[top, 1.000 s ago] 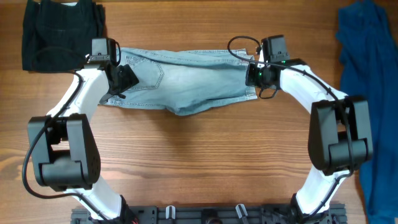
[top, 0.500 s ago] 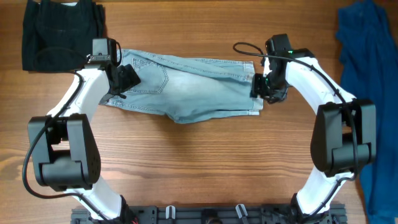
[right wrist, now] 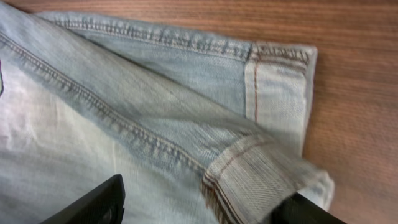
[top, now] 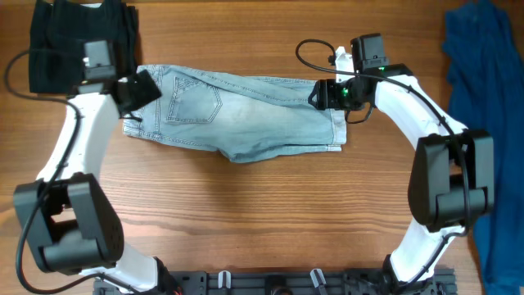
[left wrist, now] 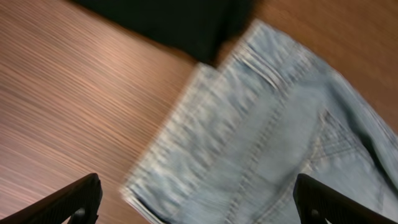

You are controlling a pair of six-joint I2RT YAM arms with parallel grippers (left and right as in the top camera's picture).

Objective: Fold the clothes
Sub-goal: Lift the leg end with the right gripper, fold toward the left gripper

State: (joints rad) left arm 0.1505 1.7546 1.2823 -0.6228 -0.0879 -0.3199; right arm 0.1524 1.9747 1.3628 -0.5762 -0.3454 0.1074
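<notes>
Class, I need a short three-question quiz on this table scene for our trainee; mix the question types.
1. True or false: the light-blue denim shorts touch the dark royal-blue garment.
2. The folded black garment lies at the wooden table's: A far-left corner; B far-right corner; C near edge.
3. Fill in: in both wrist views the jaws stand ___.
Key: 1 false; 2 A; 3 open.

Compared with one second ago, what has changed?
The left arm came off the shorts and swung outward toward the black garment, jaws open. The right arm moved inward over the hem. The shorts' right end shifted slightly nearer; the black and dark-blue garment stayed put.
</notes>
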